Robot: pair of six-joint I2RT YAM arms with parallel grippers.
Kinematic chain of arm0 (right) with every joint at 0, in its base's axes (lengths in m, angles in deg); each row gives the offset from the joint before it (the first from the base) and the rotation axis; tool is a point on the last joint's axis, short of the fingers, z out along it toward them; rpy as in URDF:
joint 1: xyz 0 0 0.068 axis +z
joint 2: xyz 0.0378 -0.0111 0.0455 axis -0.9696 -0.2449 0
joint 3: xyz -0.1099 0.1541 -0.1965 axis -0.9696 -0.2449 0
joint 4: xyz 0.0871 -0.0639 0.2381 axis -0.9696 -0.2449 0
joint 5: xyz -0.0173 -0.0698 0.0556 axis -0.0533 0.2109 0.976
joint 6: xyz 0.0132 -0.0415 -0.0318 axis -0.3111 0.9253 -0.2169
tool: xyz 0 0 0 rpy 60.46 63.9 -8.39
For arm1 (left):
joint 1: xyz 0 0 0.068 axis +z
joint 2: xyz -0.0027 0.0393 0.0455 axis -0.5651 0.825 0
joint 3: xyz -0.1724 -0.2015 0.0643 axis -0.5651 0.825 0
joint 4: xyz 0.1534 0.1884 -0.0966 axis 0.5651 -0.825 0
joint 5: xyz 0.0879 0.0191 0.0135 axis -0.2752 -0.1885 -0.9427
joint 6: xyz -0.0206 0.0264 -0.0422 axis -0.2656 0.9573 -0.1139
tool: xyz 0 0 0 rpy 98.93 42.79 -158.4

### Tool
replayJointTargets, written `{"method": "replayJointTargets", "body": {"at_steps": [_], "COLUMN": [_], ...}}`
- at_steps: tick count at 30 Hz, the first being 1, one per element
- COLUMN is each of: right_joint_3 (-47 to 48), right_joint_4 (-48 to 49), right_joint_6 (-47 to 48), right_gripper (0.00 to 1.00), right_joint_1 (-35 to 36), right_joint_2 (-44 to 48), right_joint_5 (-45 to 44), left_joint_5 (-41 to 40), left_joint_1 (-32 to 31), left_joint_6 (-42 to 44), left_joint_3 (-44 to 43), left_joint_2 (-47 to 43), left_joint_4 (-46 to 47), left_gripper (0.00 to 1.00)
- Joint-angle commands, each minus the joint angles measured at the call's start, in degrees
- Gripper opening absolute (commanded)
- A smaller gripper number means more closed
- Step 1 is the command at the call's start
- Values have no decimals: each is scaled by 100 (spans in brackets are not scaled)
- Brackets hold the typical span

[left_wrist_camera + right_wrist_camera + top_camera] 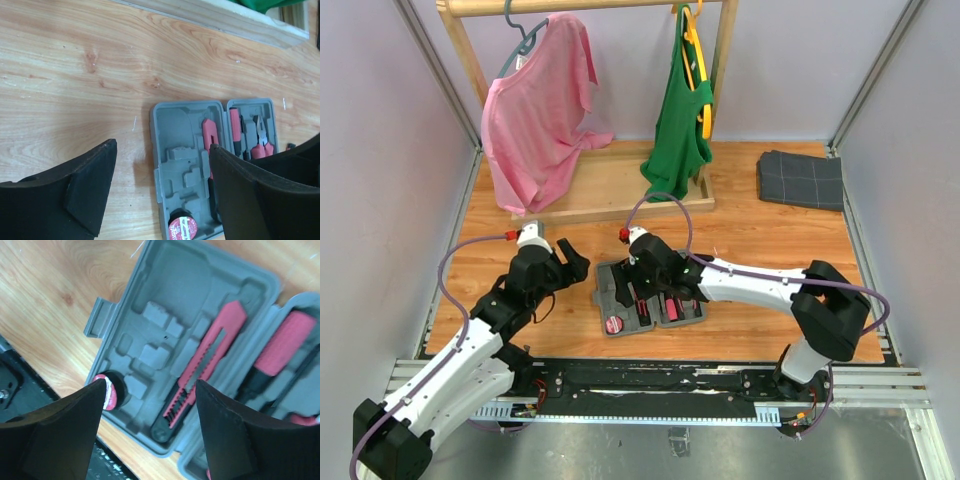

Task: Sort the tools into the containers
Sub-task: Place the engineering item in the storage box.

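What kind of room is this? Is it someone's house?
Probably a robot test booth, not a house: robot left arm and right arm bolted at the table edge, metal frame posts, a clothes rack.

1. We see a light wooden tabletop point(760, 250) with clear grain running side to side.
2. Near its front middle lies a flat grey tool case point(611, 292), opened into two halves, both resting on the wood.
3. In the far right corner lies a dark grey folded cloth point(801, 179) with grid lines, well apart from the case.
4. Along the far side sits a clothes rack's flat wooden base point(610, 185), left of the cloth.
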Motion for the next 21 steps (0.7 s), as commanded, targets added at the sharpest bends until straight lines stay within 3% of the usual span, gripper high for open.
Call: {"method": "replayJointTargets", "body": {"at_steps": [1, 7, 11, 14, 21], "right_joint_3": [129, 37, -229, -479, -537], "right_joint_4": [-75, -79, 148, 338, 482], "right_joint_6": [-458, -791, -960, -1027, -912], "right_gripper": [68, 59, 48, 38, 25], "right_joint_1": [-45, -36, -12, 37, 199], "right_joint_2": [-228, -206, 13, 175, 59], "right_joint_5": [607, 654, 618, 514, 849], "left_joint_5": [426, 573, -139, -313, -274], "left_joint_1": [37, -78, -982, -1511, -2084], "left_joint_6": [185, 42, -456, -868, -1185], "left_joint_3": [46, 60, 185, 325, 494], "left_joint_2": [161, 445, 325, 344, 400], "left_joint_4": [115, 43, -96, -167, -239], "left_gripper": [76, 63, 56, 45, 32]}}
